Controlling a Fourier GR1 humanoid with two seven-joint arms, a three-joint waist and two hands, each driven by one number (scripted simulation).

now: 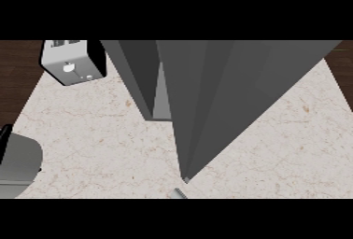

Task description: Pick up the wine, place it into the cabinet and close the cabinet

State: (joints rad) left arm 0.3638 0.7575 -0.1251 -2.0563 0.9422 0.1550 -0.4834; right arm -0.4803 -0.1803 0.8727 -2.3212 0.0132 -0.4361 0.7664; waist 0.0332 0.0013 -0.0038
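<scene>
Overhead, the grey cabinet (228, 93) fills the frame's centre and upper right, narrowing to a point at lower centre; its door (138, 74) stands ajar at upper centre-left. Interior hidden, so I cannot tell its contents. Wine not visible. White toaster (72, 60) upper left on the marble worktop (89, 140). Neither my left nor right hand shows; a grey rounded object sits at the left edge.
</scene>
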